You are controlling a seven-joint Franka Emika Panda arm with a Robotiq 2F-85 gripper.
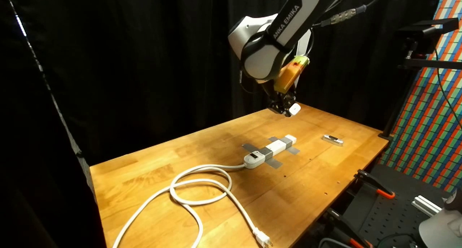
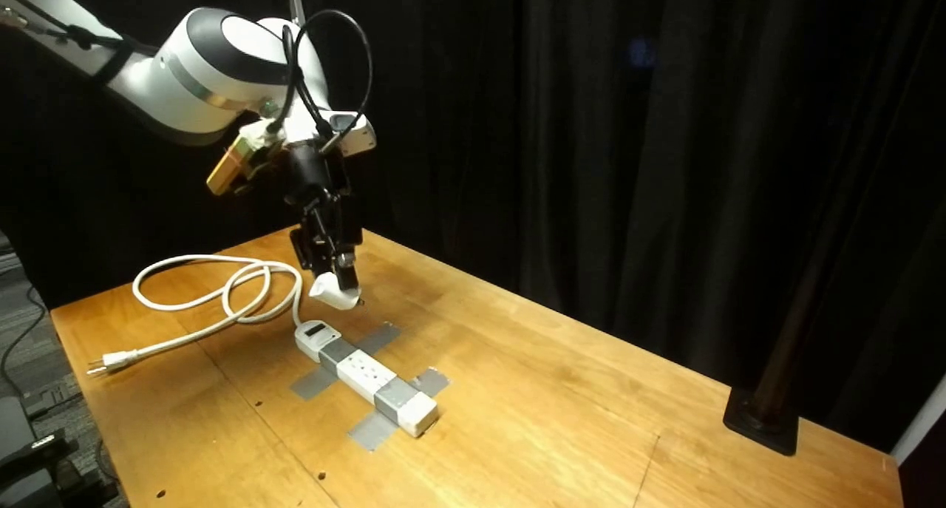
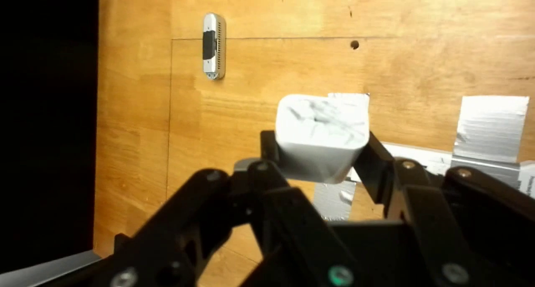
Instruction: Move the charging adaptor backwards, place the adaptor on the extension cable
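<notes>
The gripper [image 3: 322, 159] is clamped on the adaptor [image 3: 322, 126], its jaws pressed to either side, and holds it off the table [image 2: 562, 449], apparently on the side of the power strip [image 2: 417, 413] away from the long edge beside the black curtain [image 2: 628, 197]. To place it well, the arm [image 2: 196, 86] should probably level the adaptor [image 2: 335, 291], which looks tilted in an exterior view, and bring it over the uncovered sockets [image 2: 365, 373] between the two bands of grey tape [image 2: 338, 351]. Its prongs cannot be made out, so a slow, straight descent, letting go only once it sits steady, seems safest.
</notes>
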